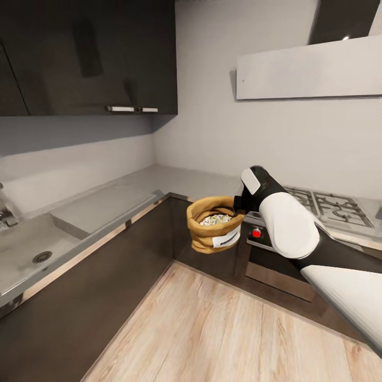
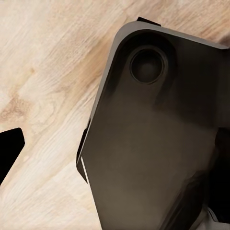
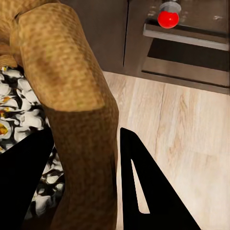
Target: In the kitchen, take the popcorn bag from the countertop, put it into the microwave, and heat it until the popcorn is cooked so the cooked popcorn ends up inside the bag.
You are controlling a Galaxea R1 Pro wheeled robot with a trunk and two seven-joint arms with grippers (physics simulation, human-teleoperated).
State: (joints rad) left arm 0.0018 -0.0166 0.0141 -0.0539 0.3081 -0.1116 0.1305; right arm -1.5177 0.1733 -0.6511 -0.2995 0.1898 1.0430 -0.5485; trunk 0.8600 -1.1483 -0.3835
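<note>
Steel sink (image 1: pixel 37 249) sat at the grey countertop's (image 1: pixel 159 180) left end, popcorn bag (image 1: pixel 215 225) of white popcorn (image 1: pixel 216 218) hung above the wood floor (image 1: pixel 212 329), right gripper (image 3: pixel 86 182) pinched its rolled rim, gas hob (image 1: pixel 329 207) behind, left gripper's state unclear.

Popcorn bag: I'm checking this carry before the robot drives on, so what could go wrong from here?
The right gripper pinches only the rolled rim of the popcorn bag, one finger inside, one outside, so the bag may slip or tilt. It hangs over the wooden floor with the popcorn uncovered, so a jolt could spill it. The oven front is close behind; turning might bump it.
</note>
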